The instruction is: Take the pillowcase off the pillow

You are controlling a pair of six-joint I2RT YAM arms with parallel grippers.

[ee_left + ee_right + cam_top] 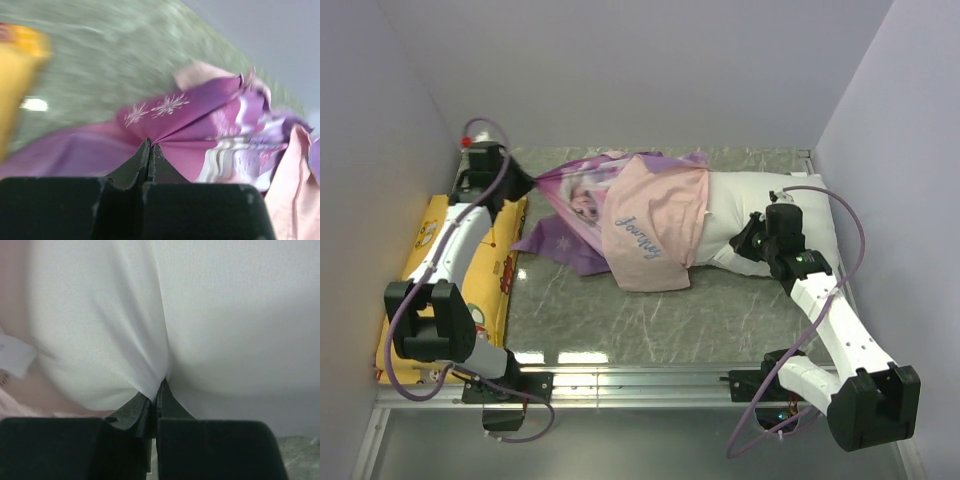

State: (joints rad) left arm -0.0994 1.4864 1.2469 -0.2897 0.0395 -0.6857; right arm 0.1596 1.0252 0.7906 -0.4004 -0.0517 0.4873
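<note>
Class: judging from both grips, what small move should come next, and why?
Probably draw the left gripper leftward, away from the pillow: it is shut on the pillowcase, the right gripper pinches the pillow, and the pillowcase covers the pillow's left part.

A yellow cushion (505, 265) printed with cartoon vehicles lies along the left side of the grey-green marbled surface (650, 320).
</note>
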